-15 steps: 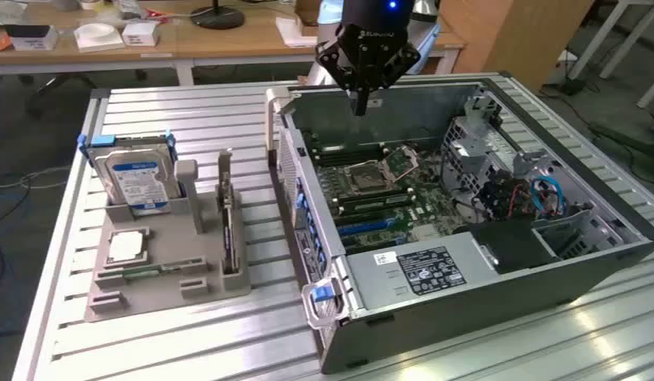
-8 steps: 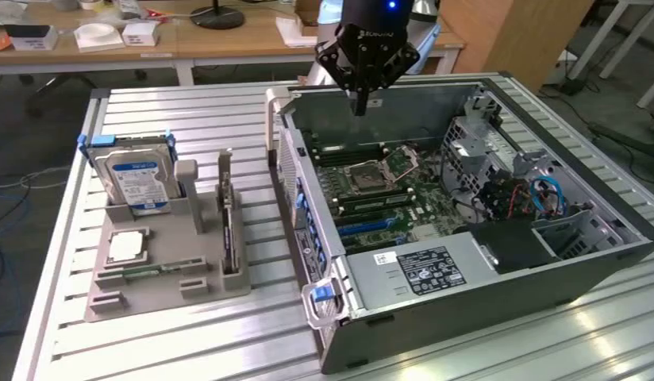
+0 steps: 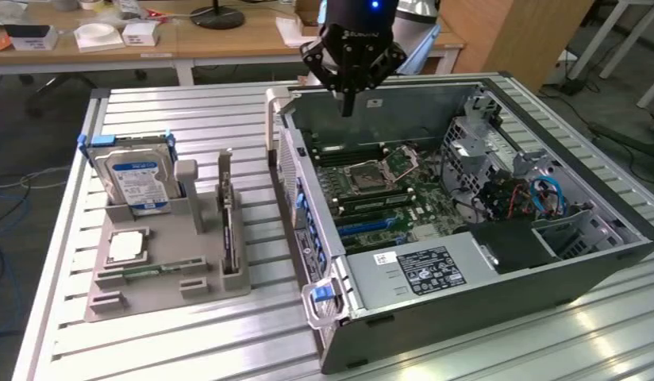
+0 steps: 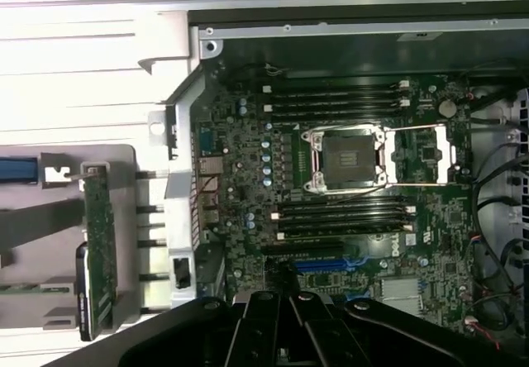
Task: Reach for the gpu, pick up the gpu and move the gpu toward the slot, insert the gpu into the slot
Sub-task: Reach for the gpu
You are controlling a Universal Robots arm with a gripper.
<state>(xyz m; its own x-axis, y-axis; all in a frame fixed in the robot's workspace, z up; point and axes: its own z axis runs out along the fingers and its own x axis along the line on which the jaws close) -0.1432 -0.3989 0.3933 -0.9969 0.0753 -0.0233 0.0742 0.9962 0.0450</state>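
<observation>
The gpu (image 3: 229, 232) is a thin dark card standing on edge in a slot of the grey holder (image 3: 168, 295), at the exterior view's left of the open computer case (image 3: 433, 278). From the wrist camera the gpu (image 4: 100, 247) appears edge-on beside the case wall. A blue expansion slot (image 3: 365, 228) lies on the motherboard; it is also visible in the wrist view (image 4: 327, 264). My gripper (image 3: 348, 105) hangs above the far end of the case, over the motherboard, well away from the gpu. Its black fingers (image 4: 263, 317) meet at a point, shut on nothing.
On the holder, a blue-labelled silver hard drive (image 3: 137, 179) stands upright, with a processor chip (image 3: 126, 246) and a green memory stick (image 3: 147, 272) lying nearby. Inside the case are the CPU socket (image 3: 367, 175), cables (image 3: 539, 198) and a drive cage. The slatted metal table (image 3: 190, 111) surrounds everything.
</observation>
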